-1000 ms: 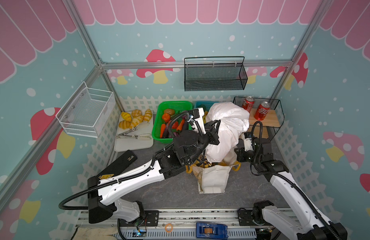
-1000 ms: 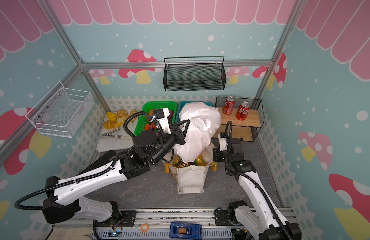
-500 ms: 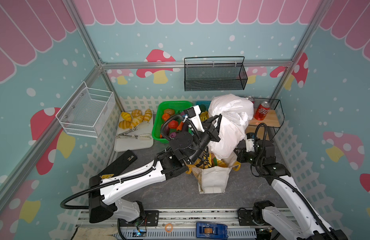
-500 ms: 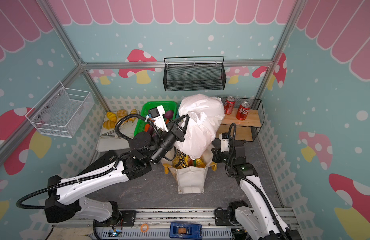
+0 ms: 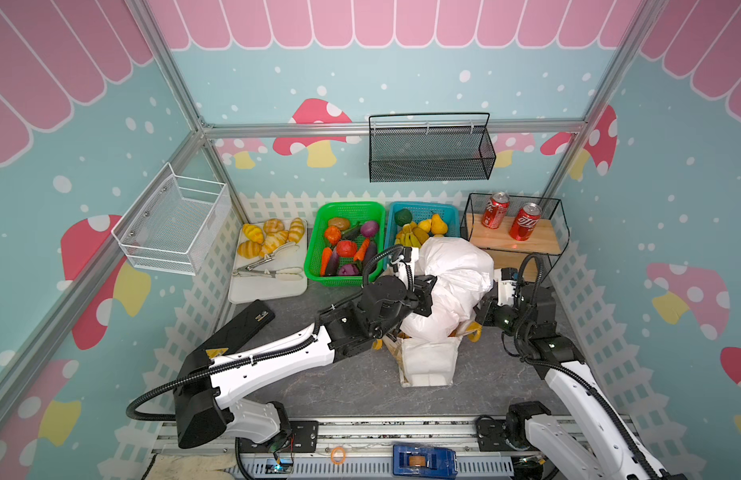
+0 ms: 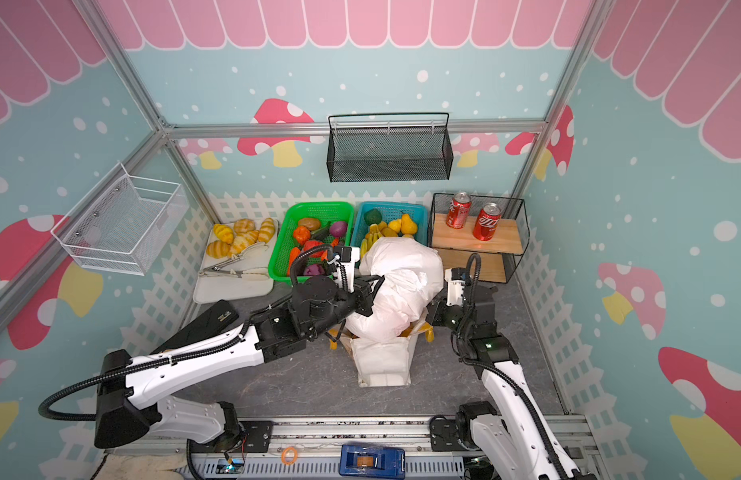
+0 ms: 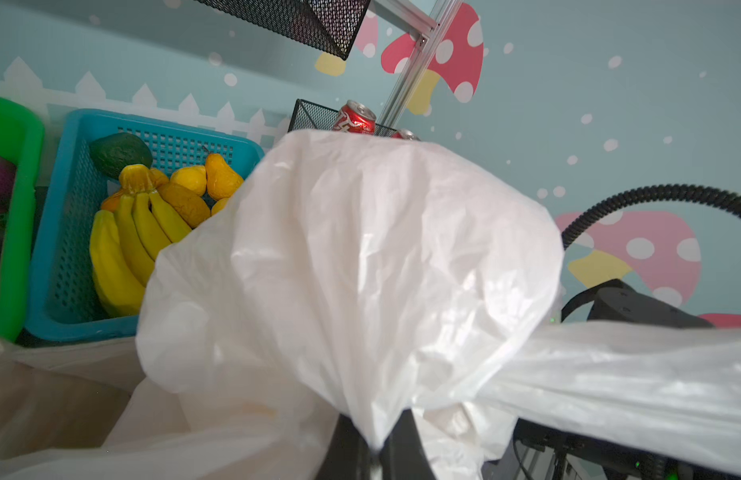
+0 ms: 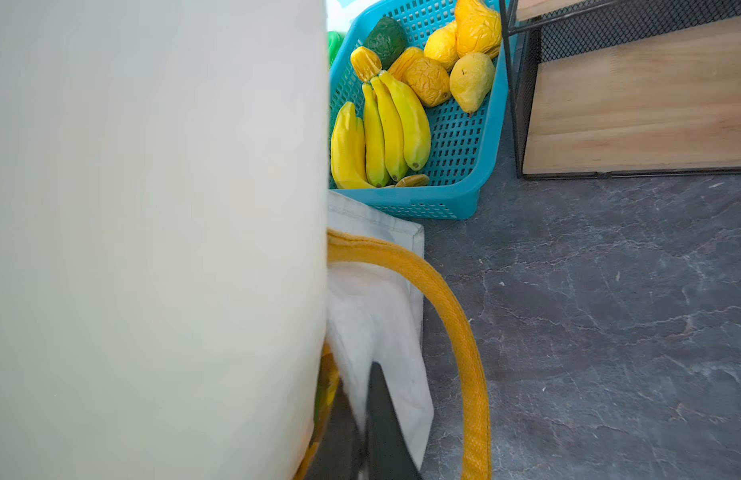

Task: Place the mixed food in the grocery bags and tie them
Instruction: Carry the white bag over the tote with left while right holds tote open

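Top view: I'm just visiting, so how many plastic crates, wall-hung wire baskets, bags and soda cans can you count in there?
Plastic crates: 2 (green crate, blue crate)
Wall-hung wire baskets: 2 (white basket, black basket)
Bags: 2 (white plastic bag, cream tote)
Red soda cans: 2
Total: 8

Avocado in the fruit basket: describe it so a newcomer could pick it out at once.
Along the back fence, find the blue basket between the green basket and the wire shelf holding red cans. The avocado lies in its back corner nearest the green basket, beside the bananas. It is the only dark green piece among yellow fruit.
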Controlling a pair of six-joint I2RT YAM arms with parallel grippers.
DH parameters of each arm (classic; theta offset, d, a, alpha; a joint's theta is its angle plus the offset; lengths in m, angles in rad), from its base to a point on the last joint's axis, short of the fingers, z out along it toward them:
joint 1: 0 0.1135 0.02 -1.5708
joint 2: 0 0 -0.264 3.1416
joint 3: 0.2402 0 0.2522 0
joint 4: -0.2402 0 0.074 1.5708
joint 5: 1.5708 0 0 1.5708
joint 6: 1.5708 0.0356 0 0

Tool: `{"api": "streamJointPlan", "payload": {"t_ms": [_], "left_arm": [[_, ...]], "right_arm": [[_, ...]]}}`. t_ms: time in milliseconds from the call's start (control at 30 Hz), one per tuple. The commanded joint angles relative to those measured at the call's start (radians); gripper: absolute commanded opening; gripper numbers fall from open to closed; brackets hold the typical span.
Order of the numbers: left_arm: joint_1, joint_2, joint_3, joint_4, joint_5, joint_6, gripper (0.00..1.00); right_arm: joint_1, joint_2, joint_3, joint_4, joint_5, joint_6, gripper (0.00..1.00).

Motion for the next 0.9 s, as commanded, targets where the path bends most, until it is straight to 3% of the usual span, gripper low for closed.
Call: {"api": "streamJointPlan", "payload": {"t_ms": [0,233,400,500,733,867], "left_arm": [[0.032,-0.002,0.083,-0.342,0.129,0.038,0.0],[0.047,0.134,0.28,-0.725,0.199,0.206,0.0],[0.047,0.243,0.381,-0.872,0.195,0.337,0.0],[0.049,0.307,0.418,-0.901,0.197,0.391,0.0],[0.044,0.472,0.531,-0.868,0.349,0.392,0.0],[0.042,0.497,0.573,-0.865,0.365,0.393,0.09]], "right_arm": [[-0.018,-0.025,0.007,0.141,0.035,0.035,0.0],[-0.024,-0.047,0.008,0.218,0.023,0.043,0.0],[-0.025,-0.047,0.002,0.258,-0.004,0.027,0.0],[-0.025,-0.042,-0.007,0.282,-0.012,0.029,0.0],[-0.041,-0.003,-0.029,0.268,0.029,0.027,0.0],[-0.061,0.0,-0.036,0.24,0.042,-0.015,0.01]]}}
